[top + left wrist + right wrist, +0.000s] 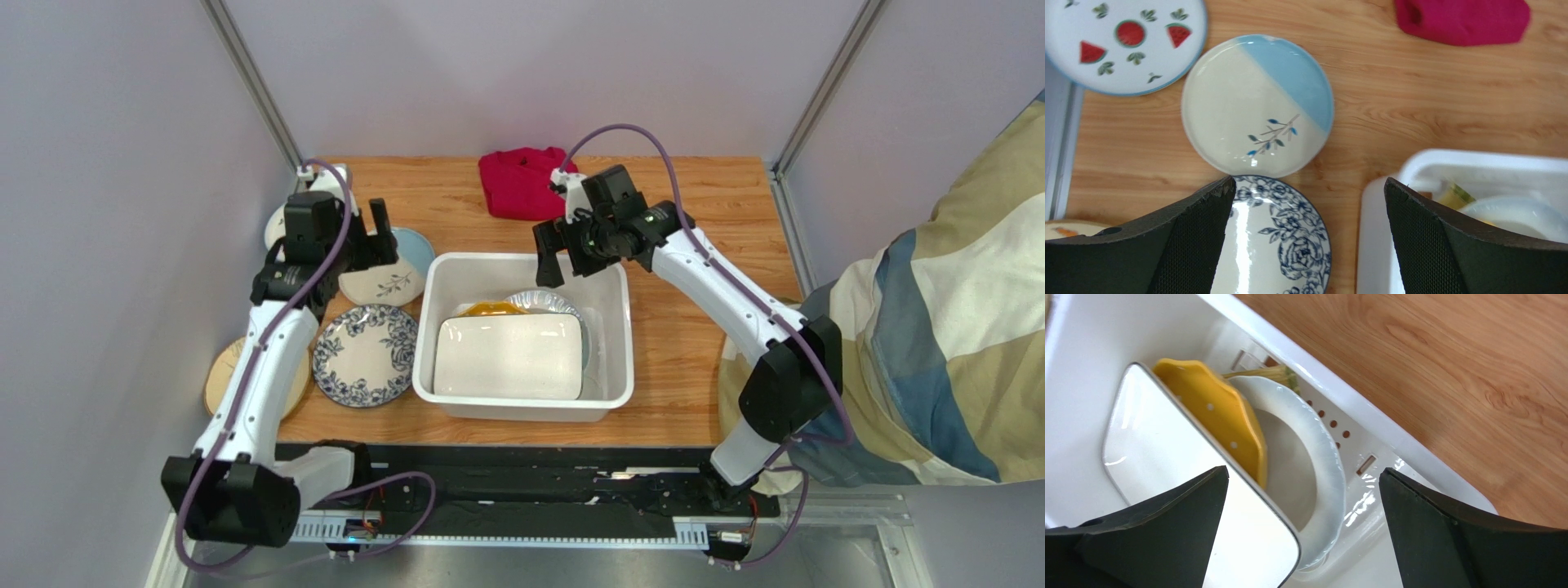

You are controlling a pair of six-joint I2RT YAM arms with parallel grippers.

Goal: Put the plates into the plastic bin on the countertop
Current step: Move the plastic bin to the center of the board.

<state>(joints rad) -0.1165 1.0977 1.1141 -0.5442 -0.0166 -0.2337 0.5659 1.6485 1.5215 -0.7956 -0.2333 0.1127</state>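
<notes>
Toward the near edge of the countertop [687,368], about midway between its left and right edges, the plastic bin [525,404] is seen standing flat. Inside it a white rectangular plate [509,355] is laid uppermost, overlapping a yellow scalloped plate [1223,416] and a round white plate [1321,471]. A sliver of a greenish dish [1260,372] is glimpsed behind them against the far wall. Above the bin's far rim the right gripper [1303,474] is held with its jaws spread wide and nothing between them.

Left of the bin, four plates are found on the wood. A blue floral plate [364,355] is set just beside the bin's left wall, and a cream-and-blue plate [1257,104] with a leaf sprig is placed beyond it. A fruit-print plate [1125,43] is seen near the far left corner, and a tan dish [227,380] at the left edge is partly hidden by the arm. Over the cream-and-blue plate and the floral one the left gripper [1308,187] is poised, jaws parted and empty.

At the far edge a folded red cloth [525,180] is seen, well apart from the bin.
</notes>
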